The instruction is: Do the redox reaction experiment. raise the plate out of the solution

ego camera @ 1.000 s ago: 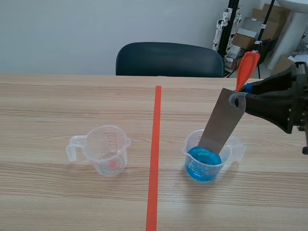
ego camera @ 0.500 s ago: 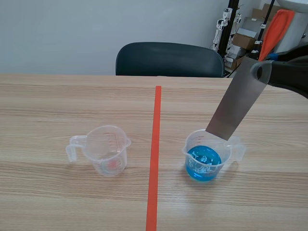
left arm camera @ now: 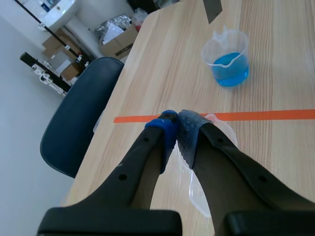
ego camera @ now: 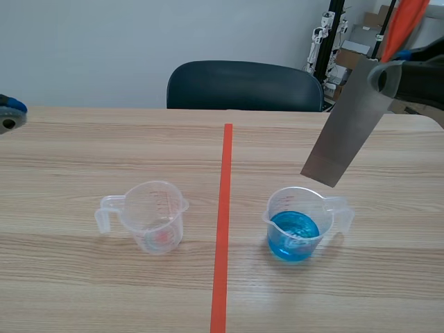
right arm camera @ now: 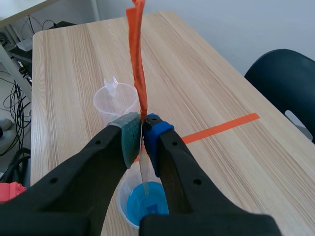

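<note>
Plate [ego camera: 343,132] of grey metal hangs in the air, tilted, with its lower edge just above the rim of the beaker of blue solution [ego camera: 298,223] and clear of the liquid. We see its orange handle [ego camera: 404,24] rising from its upper end at the scene's far right. The right gripper [ego camera: 381,76] is clamped on the plate's upper end. In the right wrist view its two pads press on the thin edge-on metal, the right gripper [right arm camera: 141,133] sitting above and to one side of the blue beaker, with the orange handle [right arm camera: 138,64] standing up ahead of it.

The beaker of blue solution stands on the wooden table [ego camera: 104,146], right of the orange tape line [ego camera: 222,229], its handle turned toward the right side. Left of the line, well apart from it, we find an empty clear beaker [ego camera: 154,215] with its handle pointing left.

The left gripper [ego camera: 8,114] shows only at the scene's left edge, raised above the table. From its own camera we see the left gripper [left arm camera: 175,129] closed on nothing, pads together, in front of the empty clear beaker. A dark chair [ego camera: 243,84] stands behind the table's far edge.
</note>
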Robot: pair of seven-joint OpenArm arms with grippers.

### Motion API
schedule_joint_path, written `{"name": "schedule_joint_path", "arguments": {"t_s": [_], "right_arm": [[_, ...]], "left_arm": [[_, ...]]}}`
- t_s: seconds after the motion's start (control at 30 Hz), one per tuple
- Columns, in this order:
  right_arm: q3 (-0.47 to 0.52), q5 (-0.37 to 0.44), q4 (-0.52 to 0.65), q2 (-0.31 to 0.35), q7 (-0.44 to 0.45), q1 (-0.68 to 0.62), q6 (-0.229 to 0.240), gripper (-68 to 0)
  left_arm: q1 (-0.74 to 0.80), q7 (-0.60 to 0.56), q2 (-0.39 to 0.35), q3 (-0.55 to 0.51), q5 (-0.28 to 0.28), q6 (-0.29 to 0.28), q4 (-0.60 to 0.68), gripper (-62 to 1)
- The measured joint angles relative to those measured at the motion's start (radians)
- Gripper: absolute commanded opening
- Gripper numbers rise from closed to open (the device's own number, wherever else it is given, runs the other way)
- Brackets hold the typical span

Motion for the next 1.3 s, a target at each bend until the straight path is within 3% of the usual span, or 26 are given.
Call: {"name": "schedule_joint_path", "arguments": {"t_s": [0.43,0.57,0.67,0.77,1.0,1.1,1.3], "right_arm": [[0.001,0.031,0.052,0.000,-0.130,0.017,0.000,-66.9],[0.041,0.057,0.052,0.000,-0.159,0.016,0.000,-66.9],[0.076,0.057,0.052,0.000,-0.160,0.017,0.000,-66.9],[0.087,0.075,0.052,0.000,-0.195,0.017,0.000,-66.9],[0.087,0.094,0.052,0.000,-0.194,0.017,0.000,-66.9],[0.087,0.094,0.052,0.000,-0.194,0.017,0.000,-66.9],[0.087,0.094,0.052,0.000,-0.194,0.017,0.000,-66.9]], "left_arm": [[-0.062,0.055,0.001,0.002,0.001,-0.030,0.037,-57.1],[-0.062,0.051,0.042,0.039,0.002,-0.021,0.037,-57.1],[-0.094,0.056,0.114,0.093,0.042,-0.022,0.036,-57.1],[-0.174,0.076,0.180,0.180,0.123,-0.022,0.036,-57.1],[-0.422,0.182,0.238,0.389,0.129,-0.041,0.024,-57.1],[-0.493,0.279,0.274,0.446,0.148,-0.048,0.023,-57.1],[-0.601,0.332,0.355,0.535,0.145,-0.083,0.011,-57.1]]}}
